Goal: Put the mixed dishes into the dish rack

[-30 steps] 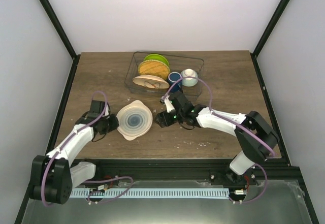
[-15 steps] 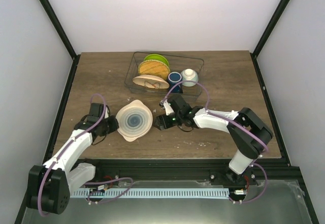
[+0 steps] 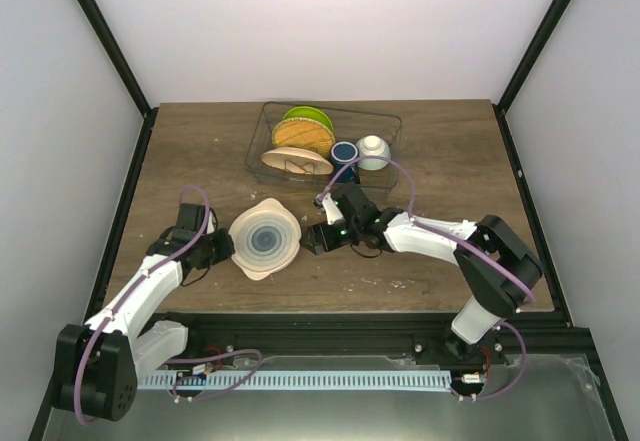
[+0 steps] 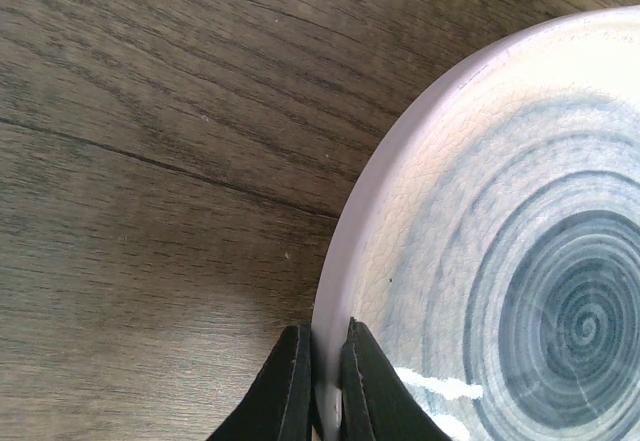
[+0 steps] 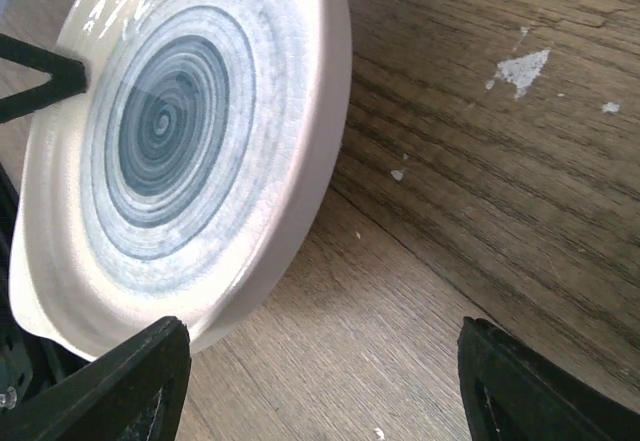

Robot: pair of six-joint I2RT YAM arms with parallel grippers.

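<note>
The white blue-ringed plate (image 3: 265, 238) is clamped at 9 o'clock by the left fingers (image 4: 288, 386); the right fingers (image 5: 540, 386) are spread apart at 3 o'clock.

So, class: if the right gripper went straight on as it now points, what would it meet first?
The right gripper would probably meet the rim of the blue-ringed plate, pinched on its other side by the left gripper, though depth is unclear.

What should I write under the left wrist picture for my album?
The left gripper pinches the rim of the blue-ringed plate, with the wooden table beside it.
</note>
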